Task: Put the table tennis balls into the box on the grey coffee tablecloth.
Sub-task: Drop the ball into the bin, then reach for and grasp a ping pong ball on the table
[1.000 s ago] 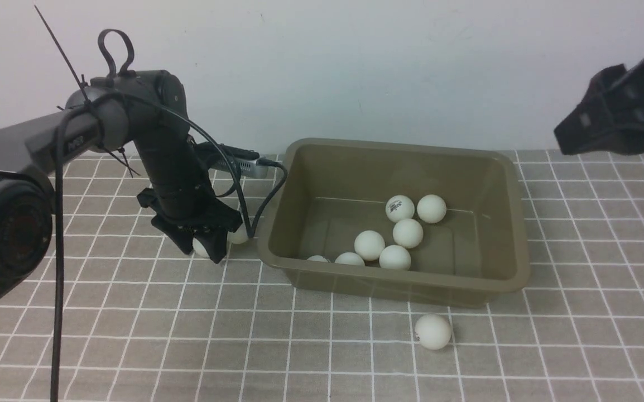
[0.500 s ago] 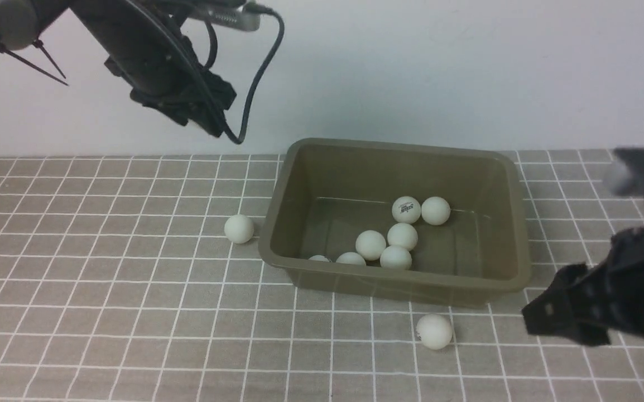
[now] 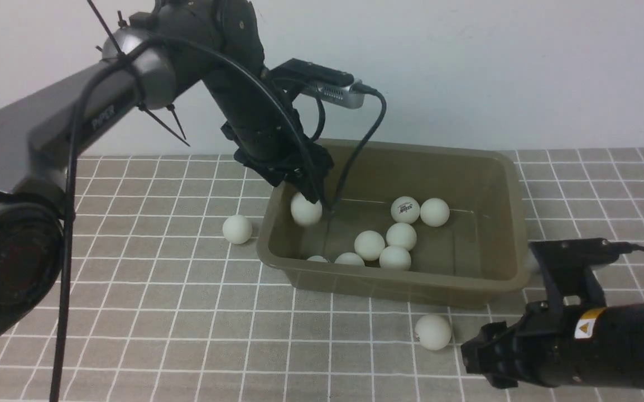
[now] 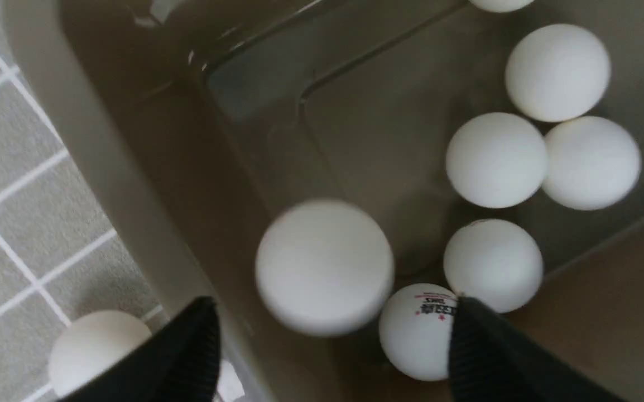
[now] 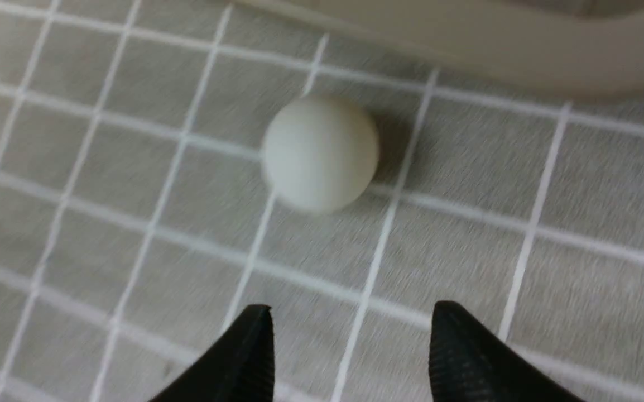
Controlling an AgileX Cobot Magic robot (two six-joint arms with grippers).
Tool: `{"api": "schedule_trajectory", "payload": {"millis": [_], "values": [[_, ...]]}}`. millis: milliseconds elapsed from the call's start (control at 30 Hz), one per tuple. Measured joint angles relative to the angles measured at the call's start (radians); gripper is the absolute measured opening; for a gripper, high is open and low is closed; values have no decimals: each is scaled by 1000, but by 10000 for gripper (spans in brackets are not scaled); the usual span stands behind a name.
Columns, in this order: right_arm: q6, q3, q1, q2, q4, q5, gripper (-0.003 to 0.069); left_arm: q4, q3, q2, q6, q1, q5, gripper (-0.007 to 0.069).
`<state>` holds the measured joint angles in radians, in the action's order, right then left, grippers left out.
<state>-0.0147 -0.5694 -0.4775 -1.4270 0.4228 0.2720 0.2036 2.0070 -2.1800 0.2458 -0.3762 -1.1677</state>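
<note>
The olive-green box (image 3: pixel 394 290) stands on the grey coffee tablecloth (image 3: pixel 132 312) and holds several table tennis balls (image 3: pixel 400 235). My left gripper (image 3: pixel 313 192) hangs over the box's left end, open. A blurred ball (image 3: pixel 306 209) is in the air just under it; in the left wrist view this ball (image 4: pixel 325 267) touches neither finger of the gripper (image 4: pixel 336 304). One ball (image 3: pixel 237 229) lies on the cloth left of the box. Another ball (image 3: pixel 432 331) lies in front of it. My right gripper (image 3: pixel 470 357) sits low just right of that ball (image 5: pixel 321 153), open and empty (image 5: pixel 351 307).
A white wall rises close behind the box. The left arm's cable (image 3: pixel 355 156) hangs down into the box's left end. The box's front rim (image 5: pixel 467 50) lies just beyond the ball near my right gripper.
My left gripper lifted a ball off the cloth, swung right over the box and opened; the ball is now loose below it. My right arm came down and left toward the ball in front.
</note>
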Motion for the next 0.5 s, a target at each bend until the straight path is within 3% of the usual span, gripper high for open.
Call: {"api": "schedule_trajectory", "payload": {"millis": [100, 167, 333, 500], "values": [[0, -1, 7, -45, 0, -78, 349, -62, 0, 0, -55, 0, 0, 591], [0, -14, 28, -70, 0, -133, 349, -179, 0, 3, -120, 0, -3, 591], [-14, -79, 55, -87, 0, -124, 349, -293, 0, 3, -196, 14, -27, 531], [-50, -141, 58, -88, 0, -25, 349, -273, 0, 4, -214, 62, -39, 419]]}}
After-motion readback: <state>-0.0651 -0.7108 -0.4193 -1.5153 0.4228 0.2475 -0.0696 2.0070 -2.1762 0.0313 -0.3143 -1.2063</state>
